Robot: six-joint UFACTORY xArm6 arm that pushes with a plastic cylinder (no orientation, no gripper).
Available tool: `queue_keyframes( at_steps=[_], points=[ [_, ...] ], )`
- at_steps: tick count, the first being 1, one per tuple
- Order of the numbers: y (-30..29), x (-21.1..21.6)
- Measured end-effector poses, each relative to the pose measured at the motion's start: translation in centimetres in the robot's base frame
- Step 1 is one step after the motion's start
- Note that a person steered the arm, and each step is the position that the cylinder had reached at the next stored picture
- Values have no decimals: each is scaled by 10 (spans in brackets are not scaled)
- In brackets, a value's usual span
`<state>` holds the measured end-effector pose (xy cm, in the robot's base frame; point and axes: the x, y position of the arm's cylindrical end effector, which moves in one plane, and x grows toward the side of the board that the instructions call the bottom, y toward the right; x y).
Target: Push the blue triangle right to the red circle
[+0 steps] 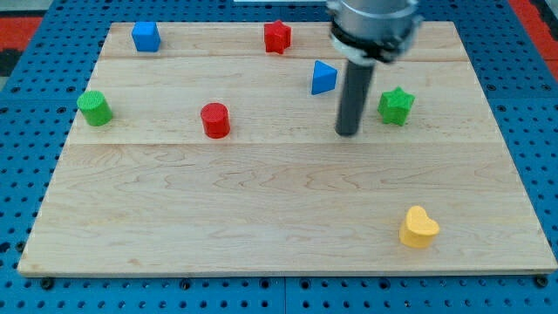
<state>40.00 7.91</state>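
The blue triangle (323, 78) lies in the upper middle of the wooden board (261, 218). The red circle (214, 119), a short cylinder, stands to its lower left, well apart from it. My tip (348, 133) rests on the board below and slightly right of the blue triangle, not touching it. The rod rises from the tip to the arm's grey end at the view's top.
A green star (396, 105) sits just right of my tip. A red star-like block (277, 37) and a blue cube (146, 37) are near the top edge. A green cylinder (94, 107) is at the left. A yellow heart (418, 228) is at the lower right.
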Motion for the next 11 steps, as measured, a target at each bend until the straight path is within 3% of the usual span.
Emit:
queue_keyframes(
  at_steps=[2, 7, 8, 11],
  points=[
    [15, -63],
    [7, -72],
    [9, -89],
    [-56, -110]
  ],
)
